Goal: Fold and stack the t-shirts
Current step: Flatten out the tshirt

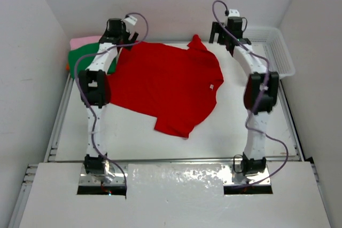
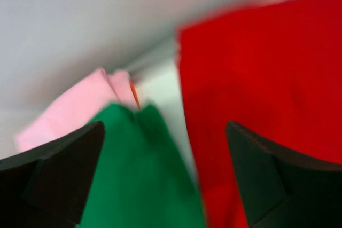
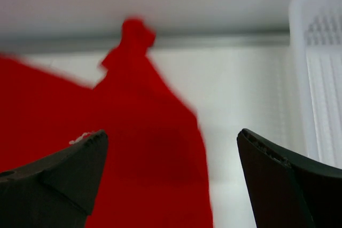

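The red t-shirt [image 1: 165, 84] lies spread flat across the middle of the white table. At the far left corner lies a pile of shirts: green [image 1: 88, 58] with pink [image 1: 85, 41] behind and a sliver of orange [image 2: 134, 95] between them. My left gripper [image 1: 118, 40] hangs open and empty over the gap between the green shirt [image 2: 139, 174] and the red shirt's left edge [image 2: 256, 94]. My right gripper [image 1: 224, 34] hangs open and empty over the red shirt's far right sleeve [image 3: 144, 132].
A white plastic mesh basket [image 1: 275, 49] stands at the far right corner; its rim shows in the right wrist view [image 3: 315, 78]. White walls close in the far side and both sides. A metal rail [image 1: 176, 159] runs along the near table edge.
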### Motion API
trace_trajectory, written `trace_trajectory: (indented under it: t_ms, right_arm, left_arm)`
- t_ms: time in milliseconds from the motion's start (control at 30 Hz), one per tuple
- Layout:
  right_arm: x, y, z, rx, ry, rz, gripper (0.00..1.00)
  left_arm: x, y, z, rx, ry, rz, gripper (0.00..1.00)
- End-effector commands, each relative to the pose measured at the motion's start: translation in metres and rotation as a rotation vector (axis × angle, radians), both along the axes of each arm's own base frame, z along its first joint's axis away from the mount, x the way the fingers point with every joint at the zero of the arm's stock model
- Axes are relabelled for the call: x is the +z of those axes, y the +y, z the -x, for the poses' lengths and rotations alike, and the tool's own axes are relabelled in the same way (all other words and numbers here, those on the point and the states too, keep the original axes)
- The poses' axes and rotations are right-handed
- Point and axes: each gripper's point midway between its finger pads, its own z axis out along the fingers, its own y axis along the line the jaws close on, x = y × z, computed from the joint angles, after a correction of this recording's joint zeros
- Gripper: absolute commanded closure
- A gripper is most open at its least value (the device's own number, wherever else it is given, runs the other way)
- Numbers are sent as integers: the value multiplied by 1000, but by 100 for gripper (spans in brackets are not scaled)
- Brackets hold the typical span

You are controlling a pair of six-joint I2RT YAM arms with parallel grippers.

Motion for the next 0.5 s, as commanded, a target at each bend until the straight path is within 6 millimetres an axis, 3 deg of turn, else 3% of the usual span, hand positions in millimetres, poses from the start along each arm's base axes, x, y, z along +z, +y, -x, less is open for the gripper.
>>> trace_trajectory:
  t_ms: [0,33,67,100,133,167,200,233,267,300,333,400,467]
  right_arm:
    - [97,52,109,129,18,11,1]
    - [53,74,146,195,135,30,1]
    - [40,83,172,233,193,18,24]
    - [35,97,195,286,223,-42,55]
    - [20,102,232,324,269,-86,89]
    - [13,110,251,345,292,-145,99]
    - [10,117,268,359,298,-200,99]
    - [-22,125,301,389,360,-198,93]
    - [-10,130,314,411,309,-199,82]
    - [-17,137,328,433,320,-185,60]
    - [-31,149,355,486,361,-173,53]
    - [-43,163,378,523,407,-211,41]
    - [-60,177,404,558,449,-243,37]
  left_arm:
    - [97,-40,82,-467,72,-153,10]
    - [74,-36,117,-533,214,-199,18]
    - [55,-25,156,-562,330,-263,32]
    - [38,-12,180,-657,420,-395,62]
    - [22,-1,209,-689,525,-447,71]
    - [-3,24,250,-668,661,-533,76]
    - [-15,43,267,-671,721,-619,81]
    - [-16,58,264,-622,692,-696,79]
    - [-34,73,289,-622,751,-757,76]
    - [-39,92,295,-586,755,-750,60]
    - [-45,96,294,-577,721,-743,52]
    - [-46,96,287,-590,638,-666,40]
    - [-49,95,272,-565,578,-654,36]
